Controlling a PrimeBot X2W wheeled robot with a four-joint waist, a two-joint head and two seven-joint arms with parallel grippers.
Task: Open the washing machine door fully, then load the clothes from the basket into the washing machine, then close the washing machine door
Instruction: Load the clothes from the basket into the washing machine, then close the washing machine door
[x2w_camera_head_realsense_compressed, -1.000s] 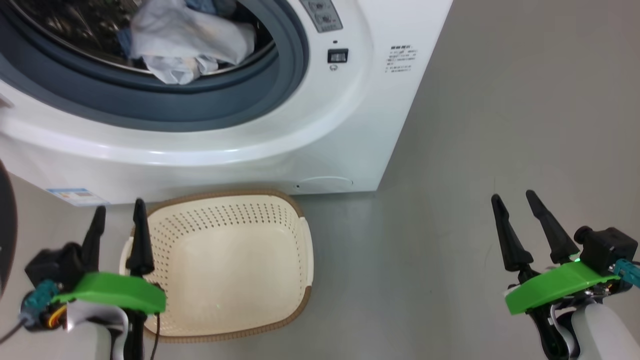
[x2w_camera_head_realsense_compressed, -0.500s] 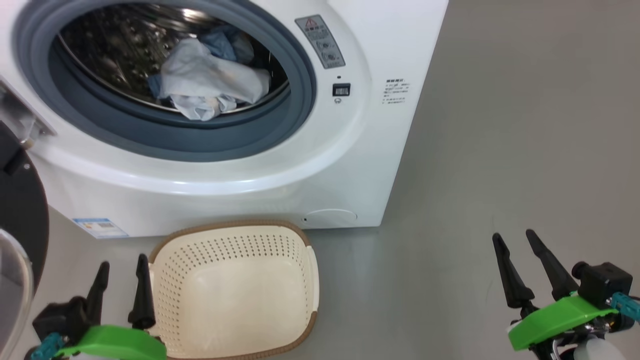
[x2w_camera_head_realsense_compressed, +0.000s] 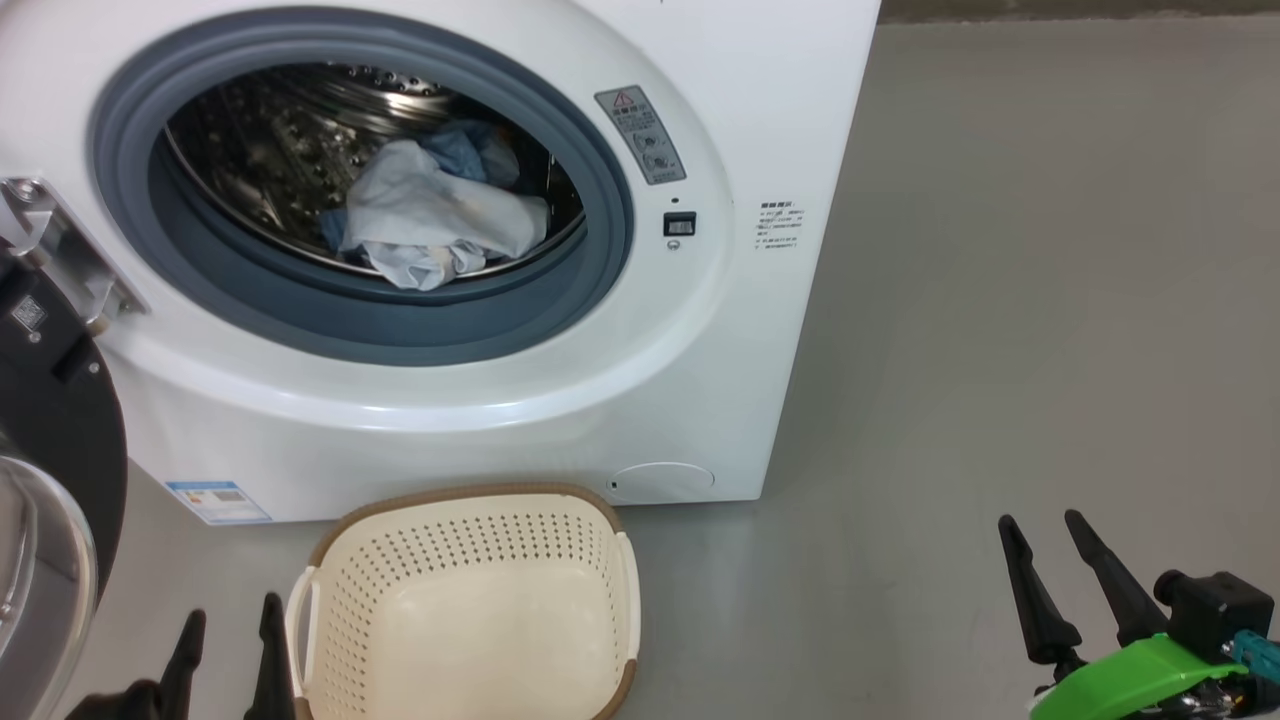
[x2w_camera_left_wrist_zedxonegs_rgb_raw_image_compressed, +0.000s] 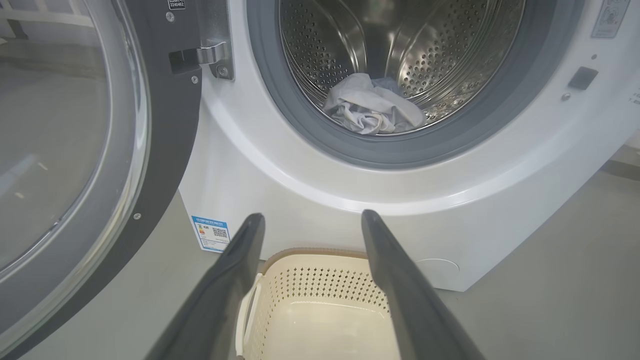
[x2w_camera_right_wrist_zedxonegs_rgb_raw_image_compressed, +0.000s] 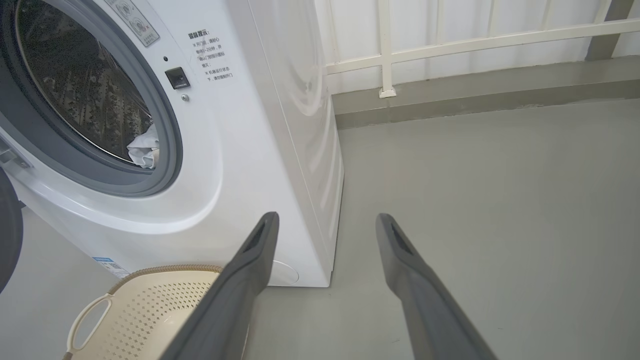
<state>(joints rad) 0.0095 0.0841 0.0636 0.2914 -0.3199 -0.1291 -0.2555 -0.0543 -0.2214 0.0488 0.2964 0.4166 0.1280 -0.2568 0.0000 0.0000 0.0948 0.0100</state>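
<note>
The white washing machine (x2w_camera_head_realsense_compressed: 700, 400) stands with its door (x2w_camera_head_realsense_compressed: 60, 480) swung wide open to the left, black rim and glass bowl showing (x2w_camera_left_wrist_zedxonegs_rgb_raw_image_compressed: 75, 150). The clothes (x2w_camera_head_realsense_compressed: 435, 215), white and light blue, lie bunched in the steel drum (x2w_camera_left_wrist_zedxonegs_rgb_raw_image_compressed: 372, 107). On the floor in front sits the cream basket (x2w_camera_head_realsense_compressed: 470, 610), with nothing inside (x2w_camera_left_wrist_zedxonegs_rgb_raw_image_compressed: 320, 315). My left gripper (x2w_camera_head_realsense_compressed: 228, 615) is open at the basket's left handle, holding nothing. Far to the right, above bare floor, my right gripper (x2w_camera_head_realsense_compressed: 1042, 523) is open too.
Grey floor (x2w_camera_head_realsense_compressed: 1000, 300) stretches to the right of the machine. A white railing and low grey kerb (x2w_camera_right_wrist_zedxonegs_rgb_raw_image_compressed: 450, 95) run along the back behind it. The open door takes up the space to the machine's left.
The head camera has tilted upward, so the drum opening and door now show more fully and both grippers sit lower in the picture. Clothes and basket lie as before.
</note>
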